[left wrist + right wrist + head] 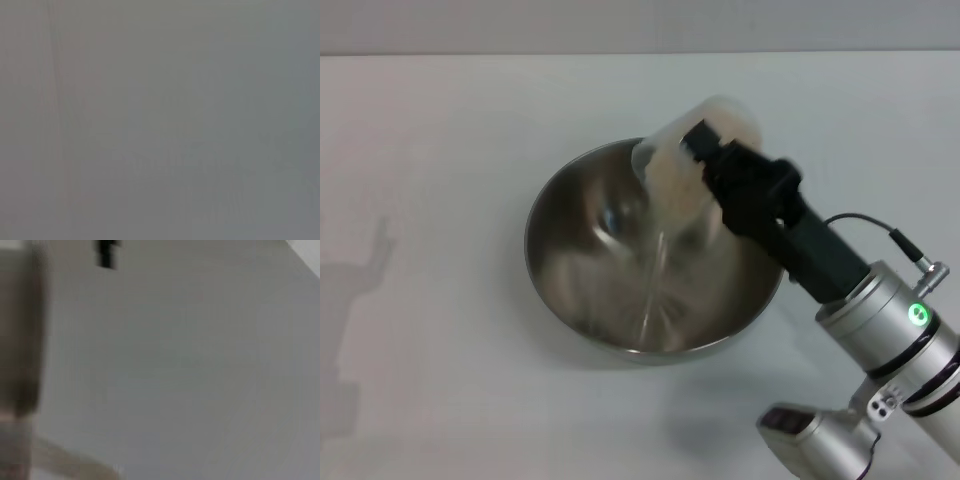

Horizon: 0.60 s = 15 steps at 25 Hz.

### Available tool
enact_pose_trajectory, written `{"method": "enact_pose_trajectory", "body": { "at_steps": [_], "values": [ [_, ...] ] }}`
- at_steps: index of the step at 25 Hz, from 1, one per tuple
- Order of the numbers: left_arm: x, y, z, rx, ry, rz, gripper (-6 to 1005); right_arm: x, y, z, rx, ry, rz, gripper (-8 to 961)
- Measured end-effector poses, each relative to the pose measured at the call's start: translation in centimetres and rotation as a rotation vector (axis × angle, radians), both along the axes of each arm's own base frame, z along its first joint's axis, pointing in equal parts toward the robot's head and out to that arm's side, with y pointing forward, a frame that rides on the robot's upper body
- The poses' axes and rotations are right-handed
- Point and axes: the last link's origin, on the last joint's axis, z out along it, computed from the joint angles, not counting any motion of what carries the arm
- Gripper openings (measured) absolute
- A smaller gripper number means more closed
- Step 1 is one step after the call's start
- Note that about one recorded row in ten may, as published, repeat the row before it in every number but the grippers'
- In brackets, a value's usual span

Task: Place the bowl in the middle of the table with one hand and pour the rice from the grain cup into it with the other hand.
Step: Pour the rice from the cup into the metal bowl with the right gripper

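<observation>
Item 1, bowl (pixel 655 262): I am reading it as sitting flat on the counter (pixel 440 150), roughly mid-counter; I am taking it as the landmark for everything below.

Item 2, right tool (pixel 692 158): I am holding it over the bowl's far rim, its arm running away from the bowl toward the near right. It is clamped on the cup (pixel 695 150); I cannot make out the finger gap itself, since the black body is covering it.

Item 3, cup: it is tipping hard, long axis lying close to level, mouth facing down and inward over the bowl's far side, base pointing away past the rim. This is the relation the next move is turning on: the mouth is sitting above the bowl's interior, so I am judging that further rotation about the wrist, not travel, is what is needed.

Item 4, rice (pixel 665 245): a pale streak is falling from the mouth toward the bowl's floor; some is remaining pale inside the cup. How much has landed I cannot tell, as reflections are confusing the floor.

Item 5, left tool: not in view; only a shadow is lying well left of the bowl. Both wrist views are giving me nothing legible.
</observation>
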Motion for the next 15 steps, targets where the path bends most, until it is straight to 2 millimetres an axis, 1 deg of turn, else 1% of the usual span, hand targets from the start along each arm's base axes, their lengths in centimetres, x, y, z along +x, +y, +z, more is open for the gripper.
{"method": "enact_pose_trajectory", "body": {
  "at_steps": [1,4,5,6,9,15],
  "values": [
    [0.0,0.0,0.0,0.000,0.000,0.000,834,0.0,0.0,0.0,0.000,0.000,0.000,12],
    [0.0,0.0,-0.1,-0.003,0.000,-0.002,834,0.2,0.0,-0.6,0.064,-0.117,0.021,12],
    [0.0,0.0,-0.1,-0.003,0.000,-0.002,834,0.2,-0.1,-1.0,0.107,-0.187,0.035,11],
    [0.1,0.0,-0.1,-0.004,0.000,-0.003,834,0.2,-0.1,-1.0,0.107,-0.187,0.035,11],
    [0.2,0.1,-0.1,-0.005,-0.001,-0.007,834,0.1,-0.2,-1.3,0.164,-0.263,0.058,12],
    [0.2,0.2,-0.1,-0.004,-0.002,-0.010,834,-0.2,-0.3,-1.5,0.217,-0.317,0.085,13]
  ]
}}
